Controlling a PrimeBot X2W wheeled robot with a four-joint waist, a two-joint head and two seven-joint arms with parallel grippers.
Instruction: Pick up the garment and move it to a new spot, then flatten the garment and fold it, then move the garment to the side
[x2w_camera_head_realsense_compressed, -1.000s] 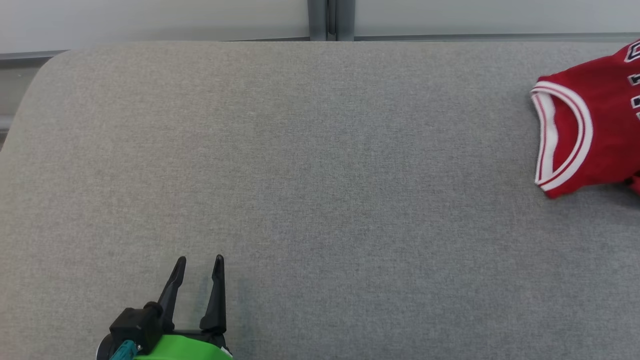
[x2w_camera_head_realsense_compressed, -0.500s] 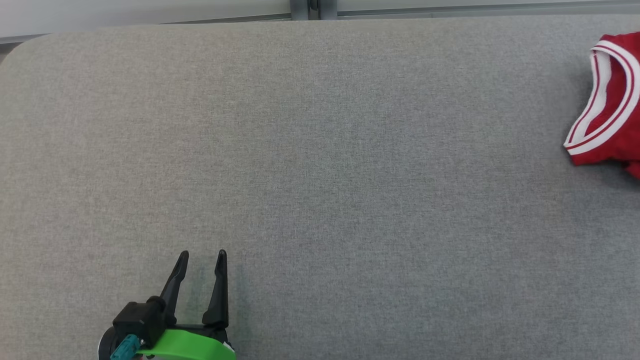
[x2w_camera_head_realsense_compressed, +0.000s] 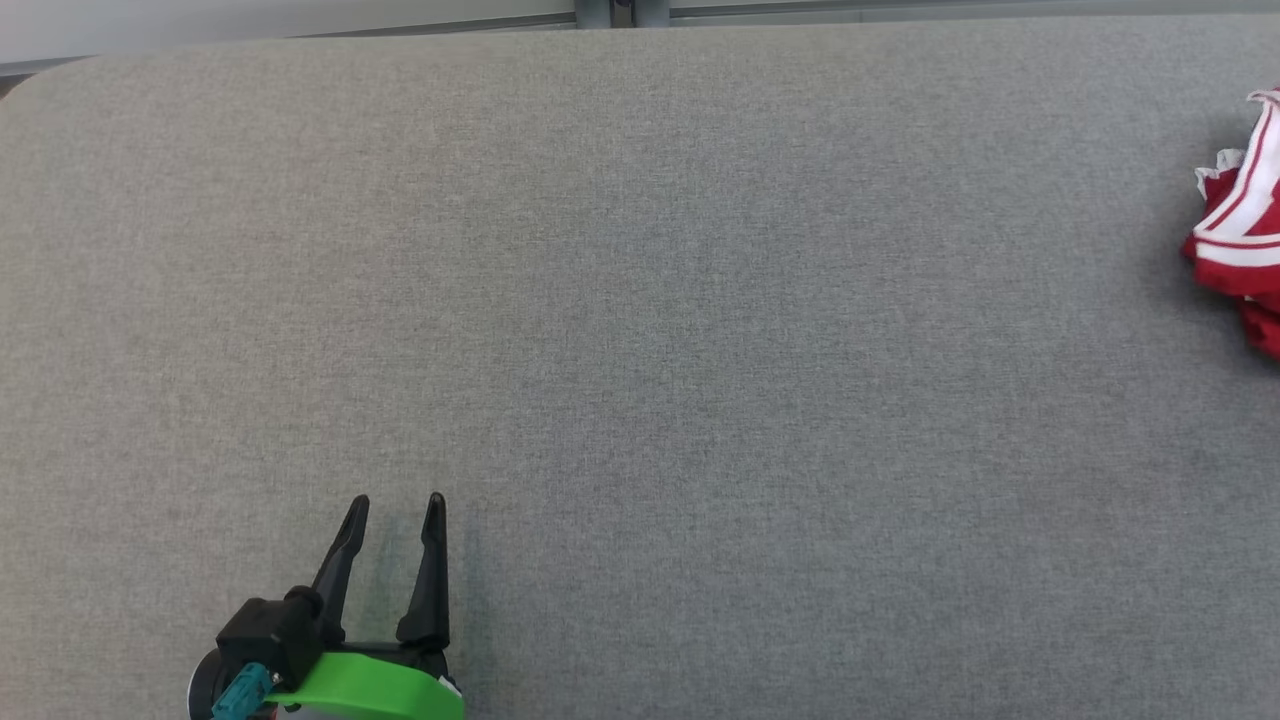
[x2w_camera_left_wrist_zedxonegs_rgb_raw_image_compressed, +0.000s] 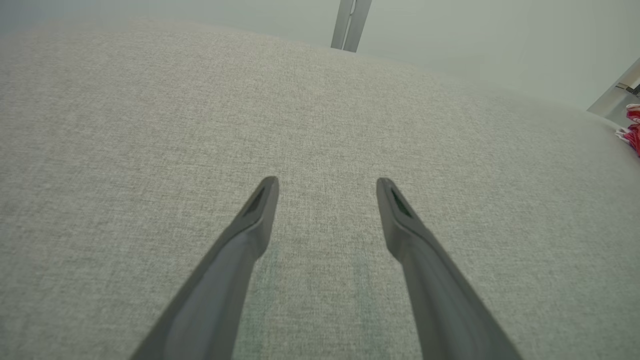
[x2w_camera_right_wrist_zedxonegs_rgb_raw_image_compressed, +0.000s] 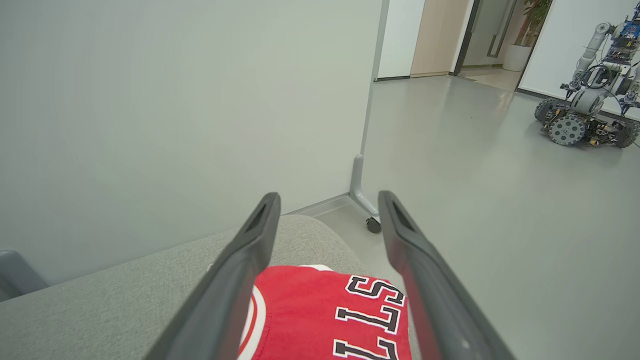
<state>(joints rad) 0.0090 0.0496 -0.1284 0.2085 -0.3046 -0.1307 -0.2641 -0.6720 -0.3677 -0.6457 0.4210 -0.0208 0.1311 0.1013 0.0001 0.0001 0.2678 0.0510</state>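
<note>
Risk: the garment (x2w_camera_right_wrist_zedxonegs_rgb_raw_image_compressed: 310, 320) lies bunched at the bench's (x2w_camera_head_realsense_compressed: 640, 300) right edge, by the far right corner, with floor (x2w_camera_right_wrist_zedxonegs_rgb_raw_image_compressed: 500, 225) beyond. A finger snagging cloth could drag it over or undo the fold.

Position: left gripper (x2w_camera_head_realsense_compressed: 397, 500), jaws apart and empty, sits near the front edge, well apart from the garment. Right gripper (x2w_camera_right_wrist_zedxonegs_rgb_raw_image_compressed: 328, 196), jaws spread, grasping nothing, hovers well above it.
</note>
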